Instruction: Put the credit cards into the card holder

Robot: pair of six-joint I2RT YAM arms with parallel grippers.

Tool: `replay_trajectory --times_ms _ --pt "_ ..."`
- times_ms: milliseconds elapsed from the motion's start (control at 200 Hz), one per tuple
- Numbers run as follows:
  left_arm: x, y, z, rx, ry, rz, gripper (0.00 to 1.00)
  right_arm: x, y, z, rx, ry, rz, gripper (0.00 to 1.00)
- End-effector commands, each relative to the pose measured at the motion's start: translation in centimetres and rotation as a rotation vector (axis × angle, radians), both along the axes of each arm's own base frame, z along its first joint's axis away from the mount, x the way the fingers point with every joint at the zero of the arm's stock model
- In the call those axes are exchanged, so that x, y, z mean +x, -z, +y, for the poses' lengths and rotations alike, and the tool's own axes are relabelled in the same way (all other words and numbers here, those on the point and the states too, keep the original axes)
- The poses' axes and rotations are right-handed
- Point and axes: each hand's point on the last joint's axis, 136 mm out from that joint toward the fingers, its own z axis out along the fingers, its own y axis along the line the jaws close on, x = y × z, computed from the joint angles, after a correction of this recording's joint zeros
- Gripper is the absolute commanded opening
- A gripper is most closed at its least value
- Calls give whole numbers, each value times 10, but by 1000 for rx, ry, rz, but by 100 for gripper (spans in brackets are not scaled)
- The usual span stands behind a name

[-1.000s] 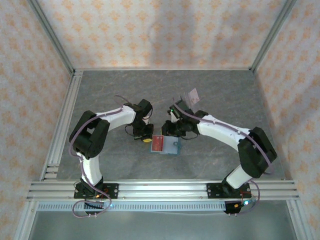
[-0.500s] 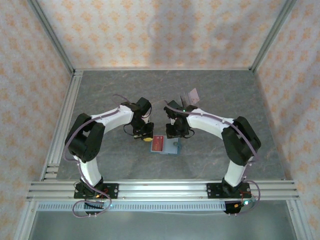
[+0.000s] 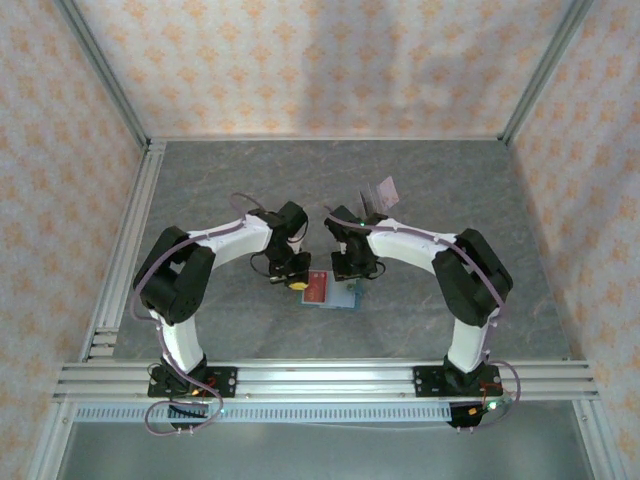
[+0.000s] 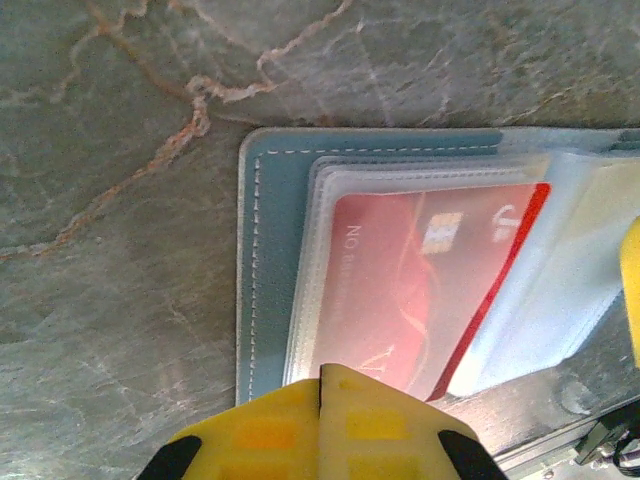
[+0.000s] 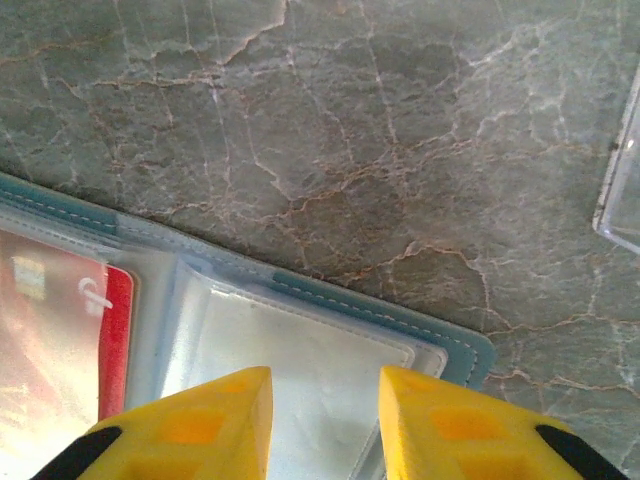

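So, quick count from where I'm standing: two arms, two tools, one card holder, and just one credit card that I can actually make out.

The card holder (image 3: pixel 346 296) is lying open flat on the grey marbled table (image 3: pixel 250 180), near the front and between the two arms. From the left wrist camera you get its teal stitched border (image 4: pixel 262 260) with clear plastic sleeves stacked on top. The one red card (image 4: pixel 420 280) sits inside the left-hand sleeve, pale markings and a little chip showing through the plastic. From above it's the red patch (image 3: pixel 317 288) on the left half of the wallet. The right half is an empty-looking pale sleeve (image 5: pixel 310 350), with a sliver of the red card (image 5: pixel 118 330) at the left edge of that view.

The left tool (image 4: pixel 320 400) has its two yellow fingers pressed tight together, nothing between them, right at the near edge of the card's sleeve. Can't tell if it's actually pushing down on it. From above it sits just at the wallet's left side (image 3: pixel 296 280).

The right tool (image 5: pixel 325 385) has its two fingers spread with a clear gap, hanging over the right sleeve, not pinching anything I can see. From above it's at the wallet's back right (image 3: pixel 350 272).

One clear stand (image 3: pixel 383 193) is further back on the table, apart from the wallet; its corner (image 5: pixel 625 180) pokes into the right wrist view. Something pale leans in it, too small to call.
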Motion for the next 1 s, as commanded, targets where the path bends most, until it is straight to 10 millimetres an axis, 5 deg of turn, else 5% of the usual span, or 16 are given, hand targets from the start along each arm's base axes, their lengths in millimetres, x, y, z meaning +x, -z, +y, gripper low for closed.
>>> replay_trajectory --times_ms 0,280,455,791,991 --pt "-6 10 3 9 9 22 0 -6 14 -8 -67 -21 0 34" --pt "-13 19 9 32 6 33 0 -28 42 -7 -130 -41 32 32" --pt "-16 24 10 33 6 42 0 -33 47 -8 -140 -30 41 23" --pt "-28 33 16 40 9 66 0 -29 33 0 -94 -13 18 0" --pt "-35 41 18 41 11 86 0 -23 15 7 -71 -16 -5 0"
